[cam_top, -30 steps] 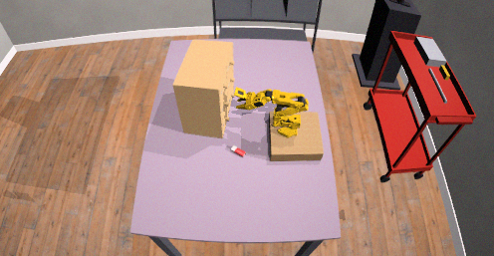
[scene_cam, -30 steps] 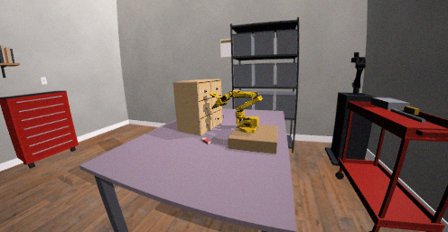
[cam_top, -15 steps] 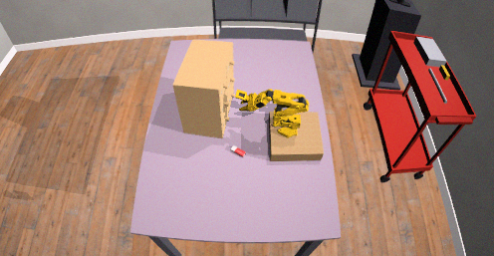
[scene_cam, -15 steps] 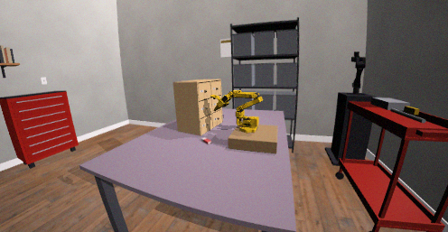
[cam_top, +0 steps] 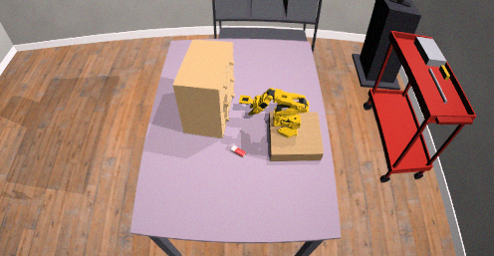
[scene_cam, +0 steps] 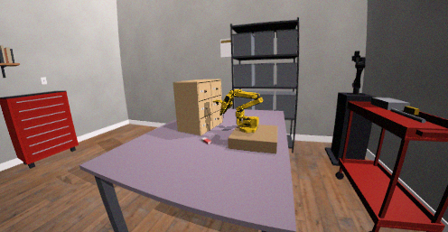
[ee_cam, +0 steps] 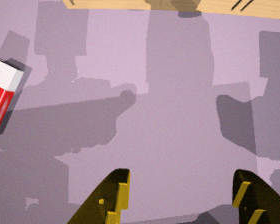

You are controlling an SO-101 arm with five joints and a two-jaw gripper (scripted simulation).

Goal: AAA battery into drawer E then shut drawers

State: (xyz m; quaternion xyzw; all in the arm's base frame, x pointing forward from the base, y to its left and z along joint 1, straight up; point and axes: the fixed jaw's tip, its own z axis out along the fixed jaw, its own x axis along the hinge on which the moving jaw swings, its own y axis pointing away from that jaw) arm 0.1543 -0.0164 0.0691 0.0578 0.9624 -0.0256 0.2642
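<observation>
The wooden chest (cam_top: 204,87) stands upright on the purple table, with its drawer fronts facing my arm and all of them looking flush. My gripper (cam_top: 244,100) hangs a little in front of the chest's lower drawers, pointing down at the table. In the wrist view its fingers stand partly apart with nothing between them. An eraser, red with a white end, lies on the table near the chest's front corner, and it also shows at the left of the wrist view (ee_cam: 0,96).
My arm's base sits on a flat cardboard box (cam_top: 295,136) to the right of the chest. A red cart (cam_top: 423,102) and a dark shelf unit (scene_cam: 264,69) stand off the table.
</observation>
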